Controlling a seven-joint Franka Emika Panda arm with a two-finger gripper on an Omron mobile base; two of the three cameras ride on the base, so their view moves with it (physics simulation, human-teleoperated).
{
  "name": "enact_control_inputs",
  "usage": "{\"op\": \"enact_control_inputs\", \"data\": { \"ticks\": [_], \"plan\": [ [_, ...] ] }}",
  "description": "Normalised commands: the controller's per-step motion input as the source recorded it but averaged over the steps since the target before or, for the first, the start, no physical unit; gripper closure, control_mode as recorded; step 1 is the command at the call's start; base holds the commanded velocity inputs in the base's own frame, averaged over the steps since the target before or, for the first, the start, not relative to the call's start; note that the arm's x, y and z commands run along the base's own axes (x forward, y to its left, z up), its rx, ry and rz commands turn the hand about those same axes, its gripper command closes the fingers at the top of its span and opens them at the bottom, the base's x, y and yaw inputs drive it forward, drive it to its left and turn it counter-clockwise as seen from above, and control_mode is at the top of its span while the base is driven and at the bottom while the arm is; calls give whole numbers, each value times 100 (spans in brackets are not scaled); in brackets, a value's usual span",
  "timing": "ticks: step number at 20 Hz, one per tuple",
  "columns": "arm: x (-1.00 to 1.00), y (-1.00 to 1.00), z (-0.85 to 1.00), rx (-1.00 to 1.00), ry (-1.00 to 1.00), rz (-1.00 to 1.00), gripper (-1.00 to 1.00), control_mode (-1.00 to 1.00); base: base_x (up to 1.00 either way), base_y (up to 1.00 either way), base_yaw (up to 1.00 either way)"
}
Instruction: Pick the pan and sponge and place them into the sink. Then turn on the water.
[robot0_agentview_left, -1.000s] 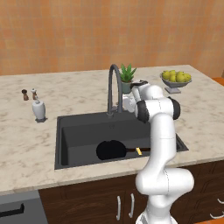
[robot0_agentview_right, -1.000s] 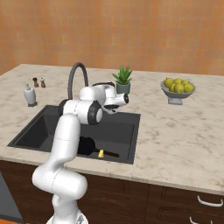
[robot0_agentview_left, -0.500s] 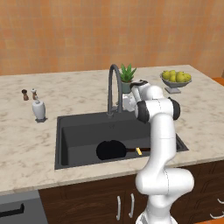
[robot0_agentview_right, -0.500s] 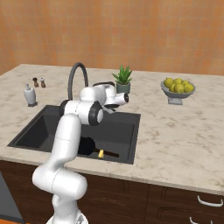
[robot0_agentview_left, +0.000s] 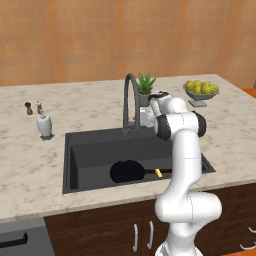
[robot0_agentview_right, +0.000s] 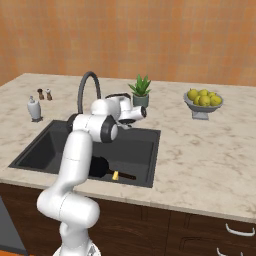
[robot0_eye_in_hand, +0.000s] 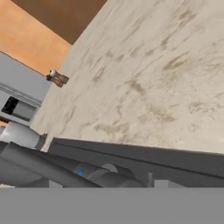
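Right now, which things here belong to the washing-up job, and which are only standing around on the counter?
Job: pan and sponge, both in the sink; faucet; gripper beside the faucet.

Standing around: plant, fruit bowl, white bottle, two small shakers.

I see open sink (robot0_agentview_left: 90, 150) room left of the pan (robot0_agentview_left: 127, 171); the faucet (robot0_agentview_left: 129, 102) arches across the back rim
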Motion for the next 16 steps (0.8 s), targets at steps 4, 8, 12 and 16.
{"op": "enact_control_inputs", "data": {
  "ticks": [4, 8, 12, 16],
  "plan": [
    [0, 0, 0, 11, 8, -16, 100, -100, 0, 0, 0],
    [0, 0, 0, 19, 14, -15, 100, -100, 0, 0, 0],
    [0, 0, 0, 25, 18, -11, 100, -100, 0, 0, 0],
    [0, -3, 0, 28, 18, -7, 100, -100, 0, 0, 0]
  ]
}}
